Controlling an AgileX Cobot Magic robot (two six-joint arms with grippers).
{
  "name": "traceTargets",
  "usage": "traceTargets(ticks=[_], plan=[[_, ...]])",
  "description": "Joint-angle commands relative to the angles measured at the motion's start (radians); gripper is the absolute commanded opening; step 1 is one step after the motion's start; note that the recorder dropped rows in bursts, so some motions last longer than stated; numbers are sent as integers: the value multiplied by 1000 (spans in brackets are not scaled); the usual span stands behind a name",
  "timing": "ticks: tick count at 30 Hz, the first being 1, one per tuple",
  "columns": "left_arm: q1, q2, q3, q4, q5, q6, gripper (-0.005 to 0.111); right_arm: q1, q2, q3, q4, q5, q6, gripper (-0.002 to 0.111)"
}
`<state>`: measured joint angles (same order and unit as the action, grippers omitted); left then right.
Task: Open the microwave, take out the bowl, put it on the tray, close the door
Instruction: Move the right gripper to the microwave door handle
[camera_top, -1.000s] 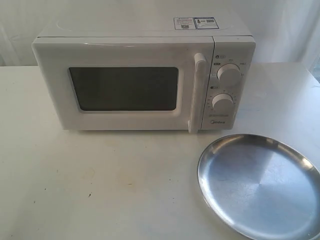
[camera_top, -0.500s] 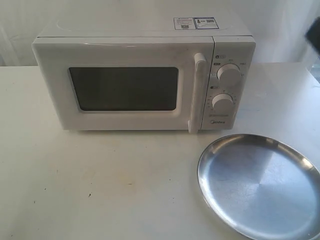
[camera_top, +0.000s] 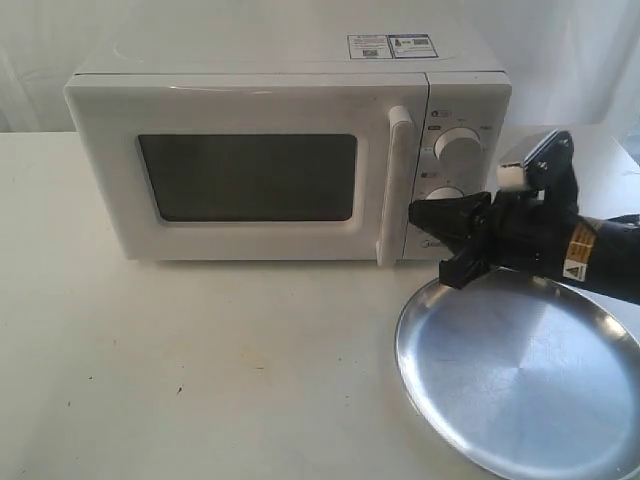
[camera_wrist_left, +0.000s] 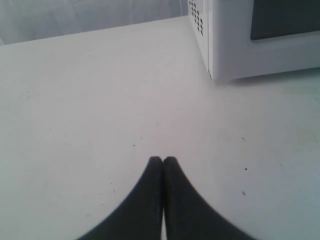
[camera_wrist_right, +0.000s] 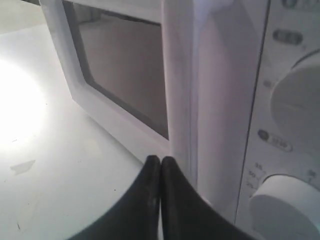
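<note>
door (camera_top: 250, 180) closed, right jaws beside handle (camera_top: 396, 190)

The worktop (camera_top: 200, 350) is a plain white surface that fills most of the lower part of the exterior frame. A few tiny dark specks (camera_top: 180, 390) mark it at lower left. The microwave (camera_top: 280, 160) stands squarely on it in the upper middle of the frame. The tray (camera_top: 520, 380) lies flat on it at lower right, near the microwave's right end but apart from it, and is cut off by the bottom edge.
</note>
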<state>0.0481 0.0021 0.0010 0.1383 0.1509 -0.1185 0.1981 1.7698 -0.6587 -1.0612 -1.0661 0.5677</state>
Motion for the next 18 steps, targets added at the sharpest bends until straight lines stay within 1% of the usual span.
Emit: traceTargets(ticks=[1, 3, 5, 6, 8, 9, 13, 18], plan=[[-1, -2, -1, -3, -2, -6, 0, 1, 145, -82, -73, -77, -70, 4], [-1, -2, -1, -3, -2, -6, 0, 1, 167, -108, -101, -87, -84, 16], [-1, -2, -1, -3, -2, -6, 0, 1, 169, -119, -96, -83, -87, 33], [-1, -2, -1, -3, -2, -6, 0, 1, 169, -126, -94, -83, -87, 45], [-1, -2, -1, -3, -2, -6, 0, 1, 169, -136, -79, -82, -87, 57], [-1, -2, -1, -3, -2, -6, 0, 1, 169, -140, -69, -79, -87, 59], [-1, -2, -1, -3, -2, -6, 0, 1, 169, -158, -71, -79, -87, 53], [-1, -2, -1, -3, -2, -6, 0, 1, 138, -167, -76, -66, -94, 52]])
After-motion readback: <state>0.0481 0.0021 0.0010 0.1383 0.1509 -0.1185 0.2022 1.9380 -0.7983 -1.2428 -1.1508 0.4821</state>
